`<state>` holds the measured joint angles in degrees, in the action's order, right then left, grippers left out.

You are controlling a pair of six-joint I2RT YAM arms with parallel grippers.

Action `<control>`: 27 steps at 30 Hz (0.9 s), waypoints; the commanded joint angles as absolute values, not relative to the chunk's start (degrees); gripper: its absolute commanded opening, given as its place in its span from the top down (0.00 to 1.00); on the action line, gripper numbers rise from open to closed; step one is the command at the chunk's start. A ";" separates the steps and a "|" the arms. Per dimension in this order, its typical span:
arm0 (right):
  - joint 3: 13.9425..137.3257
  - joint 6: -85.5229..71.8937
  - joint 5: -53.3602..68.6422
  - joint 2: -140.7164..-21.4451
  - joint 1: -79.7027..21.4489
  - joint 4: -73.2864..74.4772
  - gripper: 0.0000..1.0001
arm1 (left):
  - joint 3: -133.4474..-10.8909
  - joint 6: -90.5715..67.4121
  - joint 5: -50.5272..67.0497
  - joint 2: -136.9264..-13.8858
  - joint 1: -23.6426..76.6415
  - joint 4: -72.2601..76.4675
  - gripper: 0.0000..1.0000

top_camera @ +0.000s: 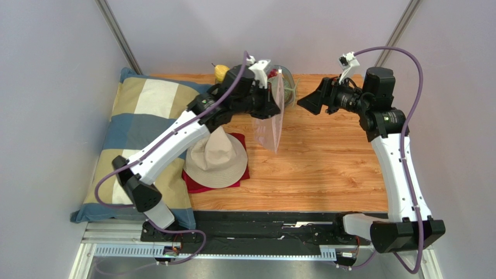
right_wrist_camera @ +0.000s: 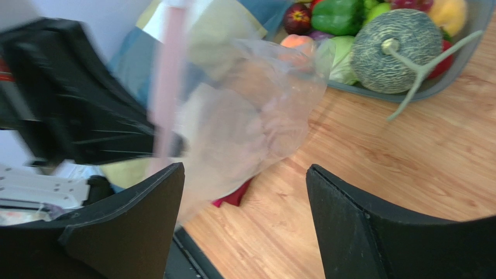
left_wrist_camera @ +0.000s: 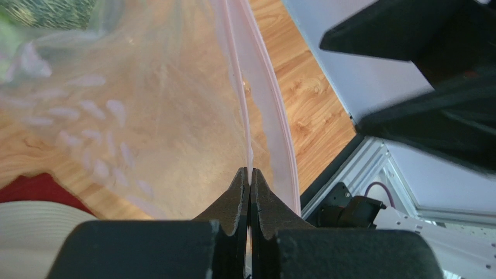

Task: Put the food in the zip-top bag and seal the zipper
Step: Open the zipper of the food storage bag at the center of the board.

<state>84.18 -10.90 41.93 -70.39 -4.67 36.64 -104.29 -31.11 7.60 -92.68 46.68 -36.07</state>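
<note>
The clear zip-top bag [top_camera: 271, 125] hangs upright above the table, its pink zipper [left_wrist_camera: 263, 99] running along the raised edge. My left gripper [left_wrist_camera: 250, 174] is shut on that zipper strip; from above it [top_camera: 272, 104] sits at the bag's left side. My right gripper [top_camera: 305, 102] stands open just right of the bag, touching nothing, and in its wrist view the jaws [right_wrist_camera: 243, 168] frame the bag [right_wrist_camera: 256, 110] and bare wood. The food lies in a grey bowl [right_wrist_camera: 445, 81] behind the bag: a green melon [right_wrist_camera: 396, 49], a green pepper [right_wrist_camera: 335, 14], a cabbage [right_wrist_camera: 344, 58] and a peach [right_wrist_camera: 297, 40].
A beige hat [top_camera: 216, 158] lies on a red cloth [top_camera: 201, 185] at the table's left, under my left arm. A checked pillow [top_camera: 145, 110] lies on the left part of the table, with a yellow pear [top_camera: 221, 72] at its far corner. Grey walls close in on both sides.
</note>
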 commanded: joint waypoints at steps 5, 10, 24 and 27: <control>76.82 -19.17 43.43 -65.31 -6.06 32.25 0.20 | -114.25 -37.97 2.90 -102.91 49.13 -39.38 1.00; 74.09 -14.60 35.17 -66.18 -8.52 34.10 0.22 | -114.87 -38.85 4.66 -103.97 49.48 -37.71 1.00; 75.67 -3.88 28.40 -70.75 -10.02 43.76 1.00 | -108.81 -30.59 6.51 -95.28 42.02 -43.14 1.00; 77.60 -1.77 26.46 -71.37 -9.32 46.57 1.00 | -108.46 -26.73 8.60 -93.17 38.51 -45.96 1.00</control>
<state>74.00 -6.76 30.46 -71.18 -9.96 42.17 -108.38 -32.80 6.66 -98.80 42.92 -42.44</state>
